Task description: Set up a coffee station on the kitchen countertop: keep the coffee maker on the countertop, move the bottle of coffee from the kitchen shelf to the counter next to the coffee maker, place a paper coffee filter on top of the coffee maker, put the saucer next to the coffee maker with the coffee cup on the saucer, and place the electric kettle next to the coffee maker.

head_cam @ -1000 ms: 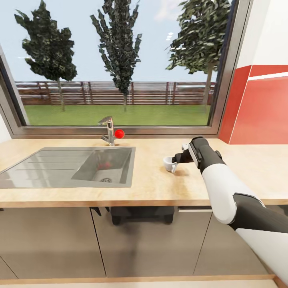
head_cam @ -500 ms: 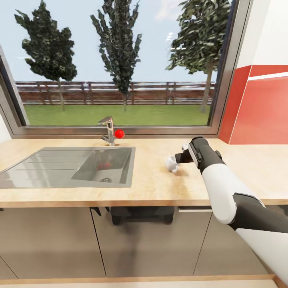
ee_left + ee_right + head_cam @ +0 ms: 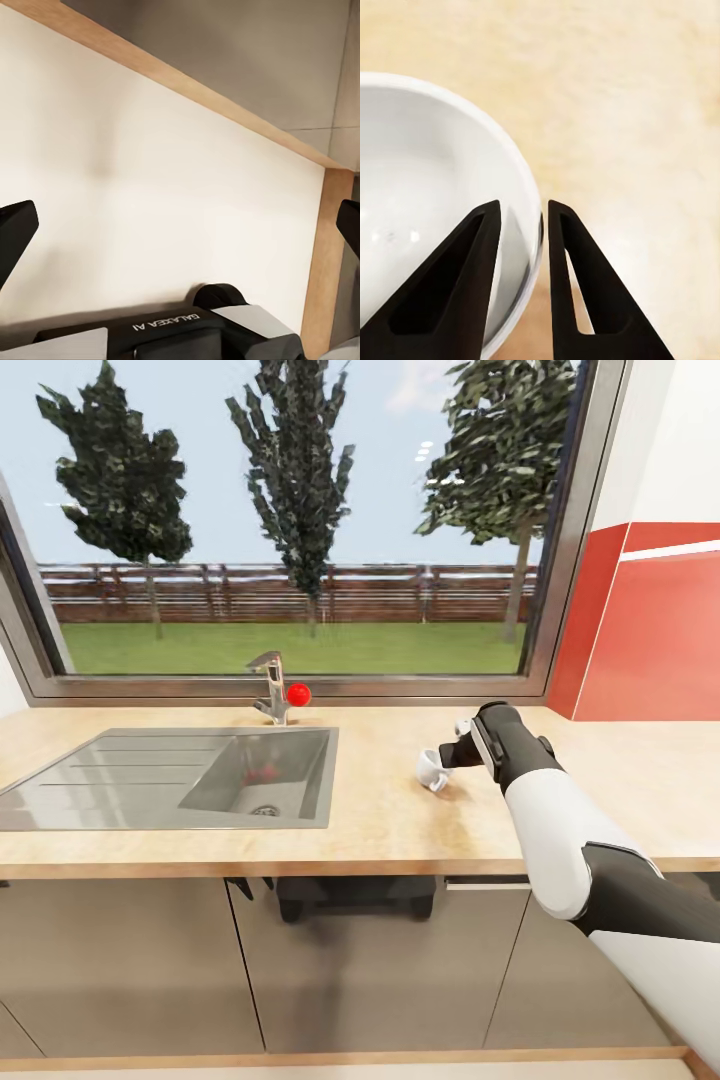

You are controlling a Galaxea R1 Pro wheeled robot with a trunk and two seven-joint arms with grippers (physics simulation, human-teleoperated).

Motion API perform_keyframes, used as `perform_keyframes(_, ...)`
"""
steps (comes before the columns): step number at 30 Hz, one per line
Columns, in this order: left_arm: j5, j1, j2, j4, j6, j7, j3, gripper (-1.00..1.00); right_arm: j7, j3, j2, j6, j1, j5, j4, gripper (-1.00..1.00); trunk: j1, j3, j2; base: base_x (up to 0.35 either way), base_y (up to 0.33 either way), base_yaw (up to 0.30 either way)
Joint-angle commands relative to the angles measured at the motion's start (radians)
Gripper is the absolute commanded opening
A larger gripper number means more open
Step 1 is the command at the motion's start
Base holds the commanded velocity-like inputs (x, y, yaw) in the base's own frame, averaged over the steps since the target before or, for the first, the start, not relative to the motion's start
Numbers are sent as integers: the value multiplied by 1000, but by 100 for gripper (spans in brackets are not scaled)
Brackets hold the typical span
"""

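Right gripper (image 3: 443, 757) pinching the rim of the coffee cup (image 3: 430, 768) on the countertop (image 3: 400, 830), right of the sink (image 3: 170, 775).

The cup sits at the tip of the right gripper, its wall caught between the two dark fingers (image 3: 450, 292): in the right wrist view one finger lies inside the white bowl (image 3: 427, 187) and the other just outside the rim, closed onto it. The right arm reaches forward from the lower right over the beige counter, forearm white, wrist dark, the gripper pointing toward the sink side. The cup is tilted, its mouth turned up and toward the left, its handle low at the near side; whether its base touches the counter cannot be told. The left gripper (image 3: 180, 232) hangs with its fingertips spread wide over a pale floor beside a wood-coloured strip.
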Motion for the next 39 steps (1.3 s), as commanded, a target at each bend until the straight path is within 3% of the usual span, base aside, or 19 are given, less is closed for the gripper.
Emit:
perform_keyframes(1, 11, -1, 0, -1, 10, -3, -6, 100, 8, -9, 2, 5, 0, -8, 0, -100, 0, -1, 0, 0, 0, 0)
perform_keyframes(17, 10, -1, 0, 0, 10, -8, -5, 100, 8, -2, 15, 16, -18, -6, -80, -100, 0, -1, 0, 0, 0, 0)
perform_keyframes(22, 10, -1, 0, -1, 10, -10, -6, 100, 8, -1, 29, 17, -54, -3, -88, -100, 0, -1, 0, 0, 0, 0)
perform_keyframes(27, 10, -1, 1, -2, 10, -10, -6, 100, -44, 6, 46, 17, -80, -3, -90, -100, 0, -1, 0, 0, 0, 0)
perform_keyframes(30, 10, -1, 1, -1, 10, -10, -5, 100, -139, 10, 71, 17, -105, -7, -92, -100, 0, -1, 0, 0, 0, 0)
perform_keyframes(39, 10, -1, 0, -2, 10, -10, -5, 100, -180, 15, 83, 18, -122, -11, -91, -100, 0, -1, 0, 0, 0, 0)
